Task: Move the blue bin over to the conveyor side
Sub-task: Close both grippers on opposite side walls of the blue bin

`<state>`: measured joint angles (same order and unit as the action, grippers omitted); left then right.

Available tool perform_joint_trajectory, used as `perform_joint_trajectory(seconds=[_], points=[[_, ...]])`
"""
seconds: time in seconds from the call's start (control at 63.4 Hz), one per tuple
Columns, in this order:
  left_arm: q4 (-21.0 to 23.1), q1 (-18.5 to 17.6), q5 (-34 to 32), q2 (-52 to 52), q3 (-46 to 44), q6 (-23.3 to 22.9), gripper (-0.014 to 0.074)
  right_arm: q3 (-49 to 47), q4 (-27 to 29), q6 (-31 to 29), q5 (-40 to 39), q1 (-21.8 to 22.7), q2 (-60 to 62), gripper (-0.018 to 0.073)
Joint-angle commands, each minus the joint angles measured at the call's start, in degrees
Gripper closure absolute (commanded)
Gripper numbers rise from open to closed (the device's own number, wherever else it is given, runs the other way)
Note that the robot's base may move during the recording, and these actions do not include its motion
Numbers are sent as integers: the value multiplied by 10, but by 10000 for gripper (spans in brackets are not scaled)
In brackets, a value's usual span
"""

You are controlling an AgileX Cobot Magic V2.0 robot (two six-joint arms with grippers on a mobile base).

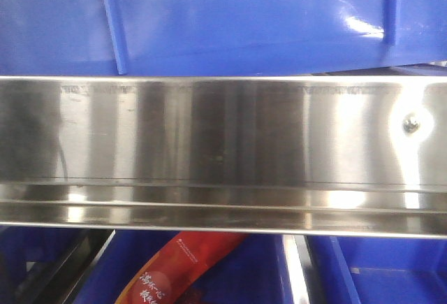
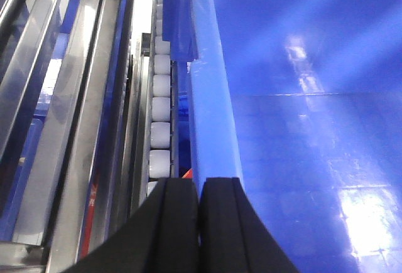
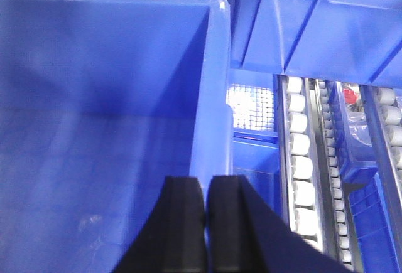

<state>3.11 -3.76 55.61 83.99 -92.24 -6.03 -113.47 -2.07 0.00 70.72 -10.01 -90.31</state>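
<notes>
Left of the blue bin (image 2: 210,110) run slanted steel rails (image 2: 69,97), and just beside its rim a line of white rollers (image 2: 161,103). My left gripper (image 2: 199,182) sits at the bin's left rim. Its black fingers are pressed together with only a hairline between them, and I cannot tell whether they pinch any plastic. From the front, the bin's glossy wall shows directly above a broad steel rail (image 1: 223,136). Below that rail a red packet (image 1: 181,262) lies in a lower blue crate (image 1: 258,276). My right gripper (image 3: 206,179) meets the bin's right rim, its fingers likewise closed against each other. Right of the bin runs a second roller track (image 3: 300,154), and beyond the bin's far corner stands another blue crate (image 3: 301,28).
</notes>
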Motion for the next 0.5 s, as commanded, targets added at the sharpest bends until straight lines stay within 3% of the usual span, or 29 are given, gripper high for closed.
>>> perform_joint_trajectory(seconds=[0.0,0.11,0.489], points=[[-2,-3,5,-2,-6,-5,613,-1,-12,3,-8,0,1,293],[-3,-3,6,-2,-6,-5,613,8,-12,3,-8,1,-3,195],[-4,-3,13,-1,-6,-5,613,51,-12,3,-8,1,-24,199]])
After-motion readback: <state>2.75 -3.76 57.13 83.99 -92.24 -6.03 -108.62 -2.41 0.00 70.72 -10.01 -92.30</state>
